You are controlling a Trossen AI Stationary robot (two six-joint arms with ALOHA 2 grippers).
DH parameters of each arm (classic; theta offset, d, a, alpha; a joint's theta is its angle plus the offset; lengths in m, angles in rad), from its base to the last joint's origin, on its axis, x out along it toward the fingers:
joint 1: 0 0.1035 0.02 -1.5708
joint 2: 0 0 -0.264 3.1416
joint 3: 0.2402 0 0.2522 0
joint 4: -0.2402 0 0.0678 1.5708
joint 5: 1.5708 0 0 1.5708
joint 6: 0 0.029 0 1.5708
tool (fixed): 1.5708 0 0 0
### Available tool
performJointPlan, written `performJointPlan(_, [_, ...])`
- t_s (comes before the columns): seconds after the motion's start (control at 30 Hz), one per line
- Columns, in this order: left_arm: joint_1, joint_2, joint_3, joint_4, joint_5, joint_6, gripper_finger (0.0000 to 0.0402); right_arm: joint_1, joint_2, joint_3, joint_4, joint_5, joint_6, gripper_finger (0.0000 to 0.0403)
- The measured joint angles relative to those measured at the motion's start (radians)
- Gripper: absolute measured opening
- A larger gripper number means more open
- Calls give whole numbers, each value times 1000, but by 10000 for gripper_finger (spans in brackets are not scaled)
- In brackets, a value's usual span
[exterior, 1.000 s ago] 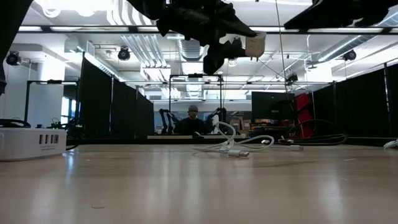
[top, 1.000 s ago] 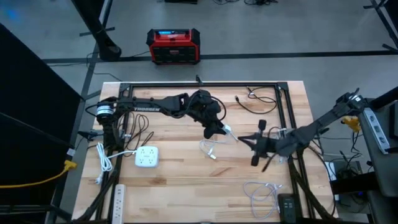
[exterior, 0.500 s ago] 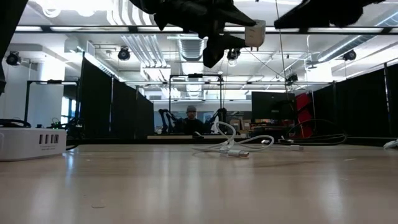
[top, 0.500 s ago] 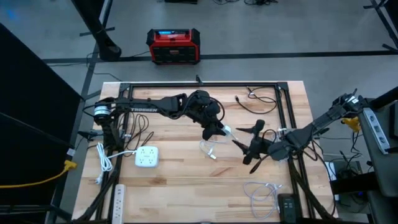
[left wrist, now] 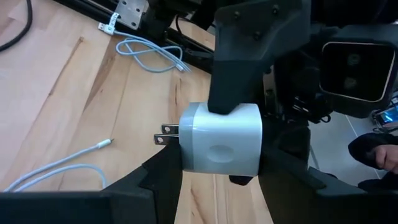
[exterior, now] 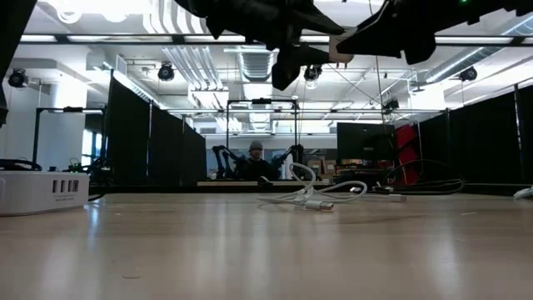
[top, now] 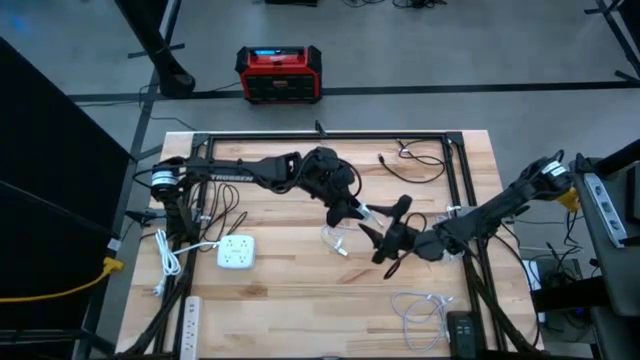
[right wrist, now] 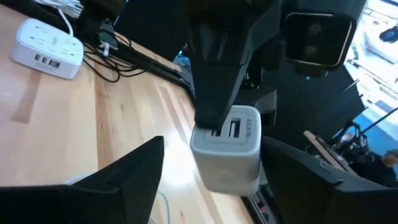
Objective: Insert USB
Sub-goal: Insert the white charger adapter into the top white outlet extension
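A white charger [left wrist: 221, 138] with two metal prongs [left wrist: 164, 134] hangs in the air over the table's middle, with my left gripper [top: 350, 212] shut on it. Its USB ports [right wrist: 230, 128] face my right gripper [top: 380, 232]. That gripper is open, with one finger on each side of the charger [right wrist: 227, 149]. In the low view the charger [exterior: 340, 48] shows high up between the two dark grippers. A white USB cable [top: 335, 238] lies coiled on the wood below them, and its plug end [left wrist: 107, 143] rests flat. My left gripper pinches the charger's body by two opposite sides [left wrist: 186, 167] between its two fingers [left wrist: 158, 183]. It reaches in from the table's left, slanting a little downward. The charger is lifted clear of the table, with its prongs pointing sideways. Whether my right gripper's fingers [right wrist: 134, 177] touch the charger, I cannot tell.
A white power strip [top: 236, 251] sits at the left, with dark cables beside it. A pale blue cable [top: 420, 305] lies near the front right, and a black cable [top: 405, 165] at the back. A black metal frame [top: 460, 180] rims the table. A person [exterior: 256, 162] sits beyond the table.
My right gripper has moved toward the table's left, up to the charger, and has turned somewhat. Its fingers now stand on either side of the charger. My left gripper has kept the charger still in the air.
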Motion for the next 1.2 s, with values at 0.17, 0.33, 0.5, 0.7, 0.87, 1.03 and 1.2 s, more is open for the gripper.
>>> performJointPlan(0.17, [-4,0,-1,-3,7,-15,172,-7,12,0,21,0,-25,201])
performJointPlan(0.33, [-5,0,-1,-2,27,-41,172,-10,9,0,35,0,-46,148])
performJointPlan(0.5, [-6,-2,-1,-2,30,-46,172,-10,11,0,43,-12,-71,147])
performJointPlan(0.7, [-7,-7,-1,-23,34,-45,172,-10,5,-2,41,-53,-43,147])
performJointPlan(0.87, [-8,-36,0,-103,16,33,172,-22,-2,-1,43,-119,-11,147])
performJointPlan(1.03, [-6,-102,0,-195,-80,66,228,-68,1,0,39,-245,100,147])
performJointPlan(1.2, [-9,-209,1,-425,-392,140,260,-120,3,7,21,-407,189,147])
